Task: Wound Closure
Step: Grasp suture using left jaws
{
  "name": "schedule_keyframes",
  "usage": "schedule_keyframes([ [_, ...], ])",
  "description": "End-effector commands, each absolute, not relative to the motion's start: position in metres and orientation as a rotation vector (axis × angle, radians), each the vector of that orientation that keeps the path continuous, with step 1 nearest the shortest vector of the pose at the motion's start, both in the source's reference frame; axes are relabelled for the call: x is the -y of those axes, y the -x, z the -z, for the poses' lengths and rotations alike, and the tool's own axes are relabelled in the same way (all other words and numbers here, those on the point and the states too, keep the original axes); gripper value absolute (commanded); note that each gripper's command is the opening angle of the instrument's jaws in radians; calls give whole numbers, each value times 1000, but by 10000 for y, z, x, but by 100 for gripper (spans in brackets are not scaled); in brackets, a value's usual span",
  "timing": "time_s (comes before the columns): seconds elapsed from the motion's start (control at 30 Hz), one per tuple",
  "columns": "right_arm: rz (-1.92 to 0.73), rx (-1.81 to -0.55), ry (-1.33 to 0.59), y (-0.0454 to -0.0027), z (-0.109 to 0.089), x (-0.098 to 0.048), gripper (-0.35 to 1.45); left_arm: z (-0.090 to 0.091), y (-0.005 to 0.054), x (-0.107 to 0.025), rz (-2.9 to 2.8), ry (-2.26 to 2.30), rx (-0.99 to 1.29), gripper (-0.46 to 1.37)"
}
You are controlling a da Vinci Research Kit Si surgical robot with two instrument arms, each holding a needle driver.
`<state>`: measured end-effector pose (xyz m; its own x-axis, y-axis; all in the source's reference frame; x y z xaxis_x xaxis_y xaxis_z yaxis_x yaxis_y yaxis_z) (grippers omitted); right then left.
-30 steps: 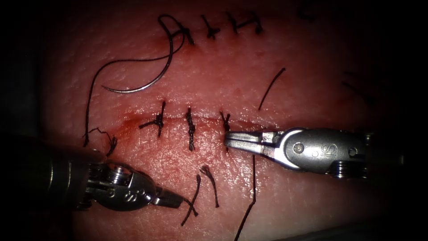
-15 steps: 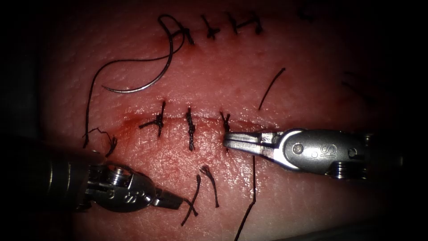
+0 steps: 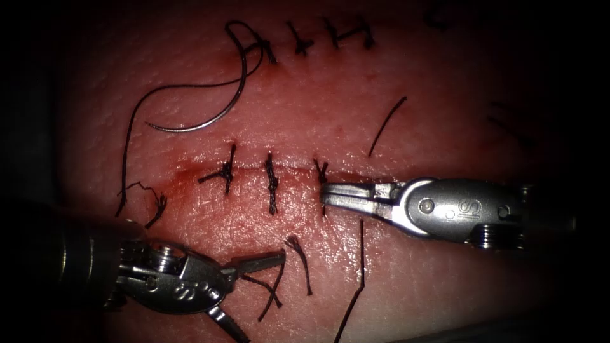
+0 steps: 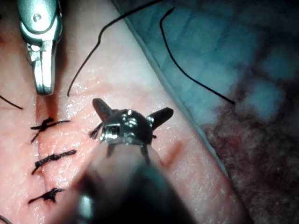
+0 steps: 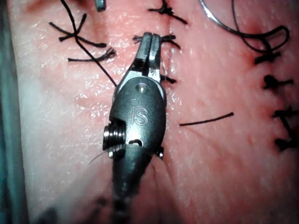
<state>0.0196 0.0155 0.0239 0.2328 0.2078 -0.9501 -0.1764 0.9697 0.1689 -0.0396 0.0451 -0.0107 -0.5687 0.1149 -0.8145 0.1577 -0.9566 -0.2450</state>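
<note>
Near the front of the tissue point(image 3: 419, 101), my left tool point(image 3: 260, 295) has its jaws spread wide and holds nothing; a short cut thread piece point(image 3: 274, 293) lies between them. The same spread shows in the left wrist view point(image 4: 133, 106). My right tool point(image 3: 324, 194) comes in from the right with jaws shut, its tip appearing at the rightmost stitch point(image 3: 321, 170) of the cut; a grip on thread cannot be made out. The right wrist view shows its tip point(image 5: 150, 39) over the middle stitch. The curved needle point(image 3: 210, 117) lies free on the tissue beyond the cut's left part, its thread point(image 3: 130, 133) trailing left.
Two more stitches point(image 3: 271, 184) cross the cut, and another stitched row point(image 3: 330, 35) sits at the far edge. A long thread point(image 3: 359, 279) runs from under the right tool to the front. Loose cut ends point(image 3: 387, 127) lie about. A blue drape point(image 4: 233, 46) borders the tissue.
My left tool's jaws, shut at the cut thread piece before, have opened wide. The right tool has barely moved; needle and stitches lie as before.
</note>
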Motion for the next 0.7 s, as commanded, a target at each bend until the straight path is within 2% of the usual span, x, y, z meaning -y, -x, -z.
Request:
schedule_keyframes([
  [0.03,-267,-1308,-24,-196,-240,-155,-35,109,399,-450,2694,-1490,-452,115],
  [0.13,-267,-1305,-25,-194,-241,-157,-35,116,405,-449,2648,-1566,-444,117],
  [0.47,-273,-1291,-14,-177,-248,-166,-35,141,429,-458,2524,-1793,-336,103],
  [0.7,-283,-1271,0,-160,-251,-167,-35,141,439,-468,2488,-1853,-247,107],
])
